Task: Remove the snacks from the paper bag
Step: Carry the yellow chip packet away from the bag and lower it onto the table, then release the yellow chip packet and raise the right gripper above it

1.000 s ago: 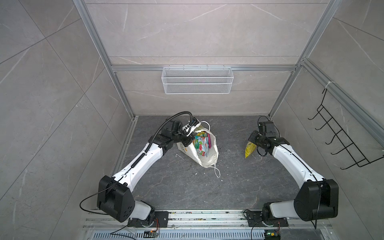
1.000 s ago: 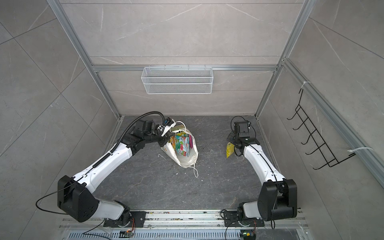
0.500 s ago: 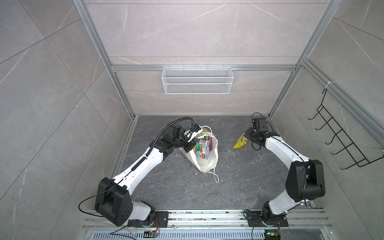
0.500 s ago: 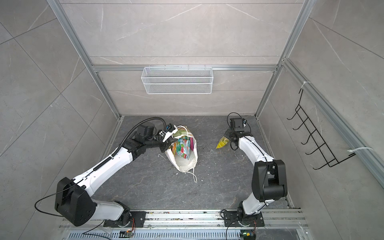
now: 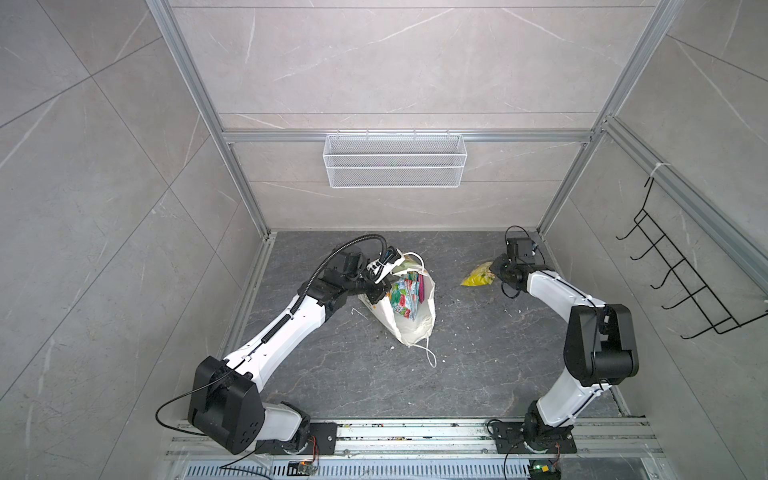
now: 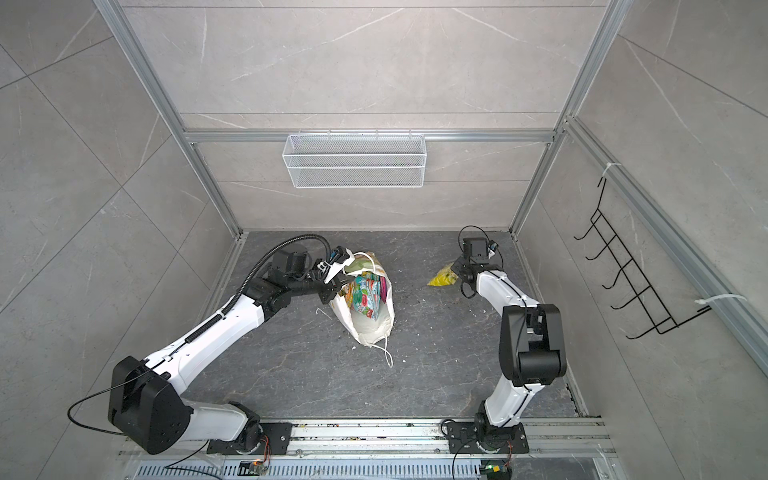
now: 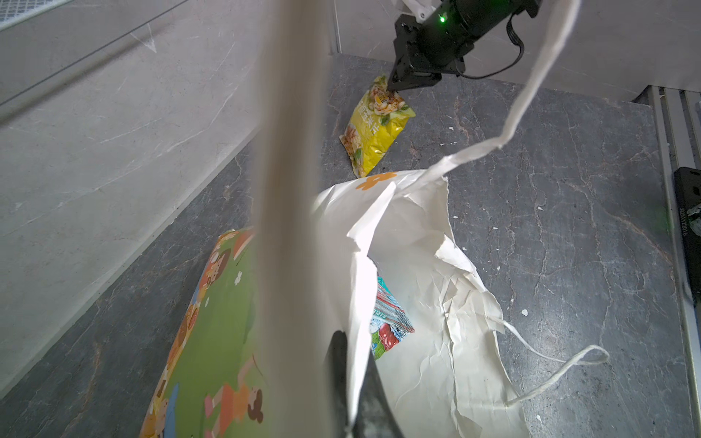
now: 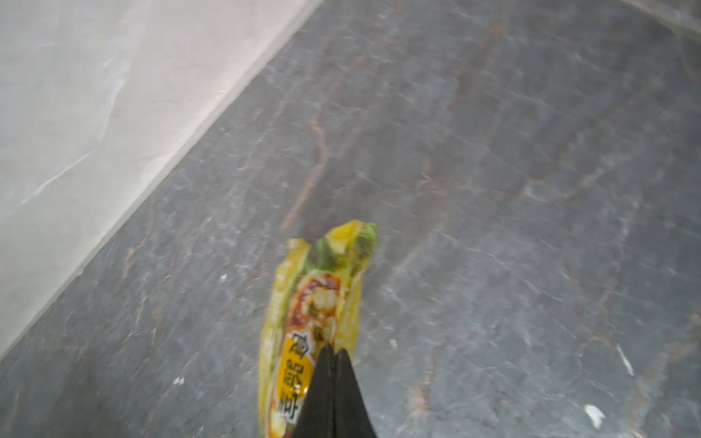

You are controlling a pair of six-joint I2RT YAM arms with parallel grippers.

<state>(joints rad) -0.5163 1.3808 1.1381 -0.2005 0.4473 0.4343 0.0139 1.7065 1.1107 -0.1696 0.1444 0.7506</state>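
Moved forward, a little nearer the paper bag [image 5: 415,332], over the last second: yellow snack packet [image 5: 478,277], pinched at one end in the closed right hand [image 5: 495,269], low over the desk [image 5: 478,353]. Left hand [image 5: 380,286] clamped on the bag rim; colourful snack packets [image 5: 405,299] inside, apparently yet to be extracted.

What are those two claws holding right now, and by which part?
The right gripper pinches the yellow snack packet by one end. The left gripper clamps the paper bag by the rim of its mouth.
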